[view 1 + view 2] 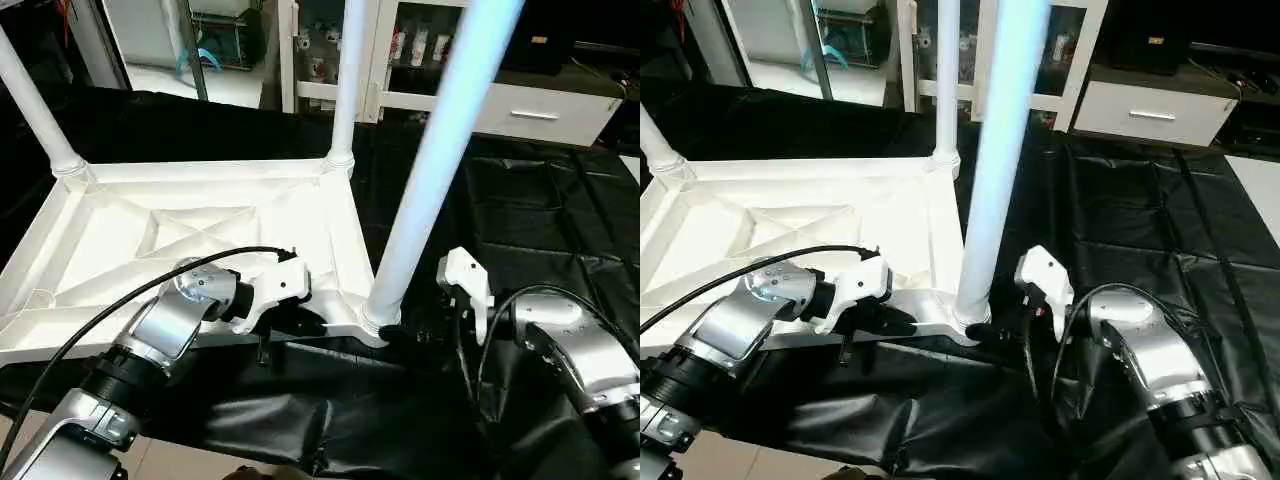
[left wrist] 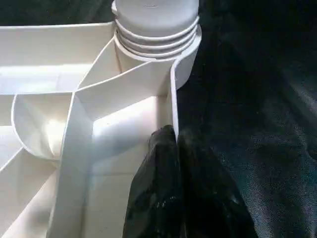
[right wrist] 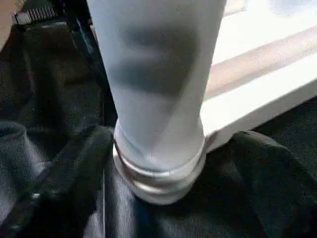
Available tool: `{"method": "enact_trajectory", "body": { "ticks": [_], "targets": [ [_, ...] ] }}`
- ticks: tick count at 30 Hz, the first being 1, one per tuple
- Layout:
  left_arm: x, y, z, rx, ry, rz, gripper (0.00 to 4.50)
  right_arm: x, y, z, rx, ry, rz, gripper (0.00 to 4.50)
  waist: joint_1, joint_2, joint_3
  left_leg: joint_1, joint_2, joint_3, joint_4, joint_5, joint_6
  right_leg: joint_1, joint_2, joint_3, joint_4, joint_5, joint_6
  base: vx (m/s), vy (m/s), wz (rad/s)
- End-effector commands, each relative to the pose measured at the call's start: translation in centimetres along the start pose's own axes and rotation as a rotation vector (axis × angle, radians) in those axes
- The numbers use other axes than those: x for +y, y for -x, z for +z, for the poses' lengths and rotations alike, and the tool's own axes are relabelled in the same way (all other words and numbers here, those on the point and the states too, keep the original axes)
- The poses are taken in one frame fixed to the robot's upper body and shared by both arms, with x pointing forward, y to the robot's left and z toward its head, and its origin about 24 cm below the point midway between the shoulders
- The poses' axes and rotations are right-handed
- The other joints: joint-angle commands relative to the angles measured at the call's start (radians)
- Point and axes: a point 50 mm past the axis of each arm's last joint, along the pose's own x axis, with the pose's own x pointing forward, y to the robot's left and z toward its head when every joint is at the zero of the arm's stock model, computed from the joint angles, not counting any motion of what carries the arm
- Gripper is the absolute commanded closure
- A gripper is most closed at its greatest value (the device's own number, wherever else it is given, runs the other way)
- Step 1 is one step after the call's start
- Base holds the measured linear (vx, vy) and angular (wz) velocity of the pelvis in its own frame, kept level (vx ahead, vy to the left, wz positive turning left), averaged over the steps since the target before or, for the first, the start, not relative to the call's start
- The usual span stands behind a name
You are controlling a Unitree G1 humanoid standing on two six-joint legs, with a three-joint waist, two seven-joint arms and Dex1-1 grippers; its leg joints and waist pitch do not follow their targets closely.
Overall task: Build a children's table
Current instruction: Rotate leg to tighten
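top (image 1: 200,235) lies ribs-up on black cover; 3 legs stand in sockets; l gripper (image 2: 174,144) clamps near rim; r gripper (image 3: 158,144) spread round near leg (image 1: 425,180) base, not squeezing; likely seating it; next: grip, twist home, 4th leg.

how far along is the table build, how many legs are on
Three legs stand in corner sockets of the upturned tabletop: two far ones and the near leg. In hand: the left gripper pinches the tabletop's rim, while the right gripper's fingers straddle the near leg's base. A fourth leg isn't visible.
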Motion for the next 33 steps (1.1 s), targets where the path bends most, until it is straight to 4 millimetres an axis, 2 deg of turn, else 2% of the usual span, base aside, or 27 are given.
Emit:
{"method": "enact_trajectory", "body": {
  "ticks": [1,2,11,16,17,18,21,23,25,26,27,28,29,30,33],
  "targets": [
    [-1.2,-1.1,-0.9,0.055,0.015,-0.082,4.5,-0.1,-0.2,0.2,0.006,0.015,0.018,0.86,-0.001,0.001,-0.059,0.028,0.081,-0.039,-0.078,-0.189,0.047,0.032,-0.065,0.04,-0.056,-0.026,-0.288,0.0,0.0,0.0],
    [-1.2,-1.1,-0.9,0.055,0.015,-0.081,4.5,0.0,-0.6,0.3,-0.002,0.012,0.027,1.01,0.001,0.004,-0.059,0.029,0.081,-0.04,-0.078,-0.187,0.046,0.032,-0.064,0.04,-0.056,-0.026,-0.289,0.0,0.0,0.0],
    [-1.2,-1.0,-1.0,0.063,0.018,-0.078,4.5,0.1,-1.1,0.3,-0.01,0.0,0.061,1.71,0.0,0.003,-0.061,0.029,0.08,-0.039,-0.078,-0.19,0.038,0.033,-0.063,0.039,-0.053,-0.022,-0.291,0.0,0.0,0.0],
    [-1.3,-0.9,-1.1,0.066,0.023,-0.081,4.5,0.1,-1.2,0.3,-0.016,-0.002,0.069,1.83,0.001,0.003,-0.061,0.029,0.08,-0.039,-0.076,-0.176,0.048,0.034,-0.064,0.039,-0.052,-0.018,-0.293,0.0,0.0,0.0],
    [-1.3,-0.9,-1.2,0.068,0.026,-0.083,4.5,0.1,-1.3,0.2,-0.017,-0.003,0.07,1.84,0.0,-0.002,-0.061,0.028,0.08,-0.039,-0.076,-0.177,0.049,0.034,-0.063,0.039,-0.053,-0.019,-0.293,0.0,0.0,0.0],
    [-1.4,-1.0,-1.2,0.069,0.026,-0.084,4.5,0.1,-1.3,0.2,-0.017,-0.003,0.071,1.85,0.001,0.001,-0.06,0.028,0.08,-0.039,-0.076,-0.183,0.048,0.033,-0.064,0.039,-0.054,-0.033,-0.293,0.0,0.0,0.0],
    [-1.5,-0.9,-1.5,0.076,0.035,-0.089,4.5,0.4,-1.5,-0.1,-0.018,-0.009,0.079,1.87,-0.001,0.002,-0.06,0.029,0.08,-0.039,-0.077,-0.191,0.04,0.032,-0.063,0.039,-0.054,-0.041,-0.289,0.0,0.0,0.0],
    [-1.3,-1.1,-1.5,0.068,0.044,-0.062,4.5,-0.3,-2.1,-0.4,-0.023,-0.014,-0.039,1.87,-0.002,0.003,-0.06,0.03,0.079,-0.039,-0.077,-0.196,0.037,0.03,-0.062,0.039,-0.055,-0.045,-0.288,0.0,0.0,0.0],
    [-0.2,-1.7,-1.2,0.043,0.06,0.037,4.5,-1.8,-3.3,-1.2,-0.029,-0.056,-0.295,1.87,-0.009,0.001,-0.054,0.026,0.076,-0.041,-0.081,-0.239,0.013,0.028,-0.064,0.041,-0.063,-0.117,-0.279,0.0,0.0,0.0],
    [-0.2,-1.7,-1.2,0.043,0.06,0.039,4.5,-1.8,-3.3,-1.2,-0.03,-0.058,-0.298,1.87,-0.015,0.003,-0.051,0.024,0.075,-0.041,-0.084,-0.267,0.003,0.023,-0.064,0.042,-0.065,-0.16,-0.272,0.0,0.0,0.0],
    [0.2,-2.0,-1.0,0.035,0.065,0.073,4.5,-2.1,-3.6,-1.4,-0.038,-0.087,-0.361,1.87,-0.021,0.0,-0.044,0.029,0.073,-0.048,-0.09,-0.342,-0.034,0.023,-0.064,0.038,-0.075,-0.286,-0.243,0.0,0.0,0.0],
    [0.5,-2.2,-0.8,0.024,0.071,0.104,4.5,-2.3,-4.0,-1.5,-0.048,-0.115,-0.42,1.87,-0.026,-0.001,-0.044,0.035,0.072,-0.054,-0.09,-0.399,-0.06,0.019,-0.068,0.039,-0.084,-0.39,-0.209,-0.059,0.003,-0.11],
    [0.8,-2.5,-0.7,0.018,0.075,0.13,4.5,-2.5,-4.5,-1.6,-0.053,-0.147,-0.485,1.87,-0.028,-0.001,-0.044,0.037,0.073,-0.057,-0.091,-0.419,-0.067,0.017,-0.069,0.039,-0.086,-0.422,-0.195,-0.059,0.003,-0.11],
    [1.2,-2.8,-0.5,0.017,0.075,0.155,4.5,-2.7,-4.9,-1.8,-0.054,-0.179,-0.539,1.87,-0.033,0.004,-0.044,0.042,0.073,-0.059,-0.092,-0.447,-0.079,0.009,-0.068,0.041,-0.092,-0.448,-0.178,-0.054,0.008,-0.07],
    [2.0,-3.3,0.0,0.014,0.084,0.217,4.5,-2.9,-6.0,-1.9,-0.053,-0.234,-0.634,1.87,-0.047,0.003,-0.042,0.041,0.071,-0.066,-0.097,-0.501,-0.093,0.003,-0.064,0.037,-0.098,-0.484,-0.149,0.0,0.0,0.0]
  ]
}}
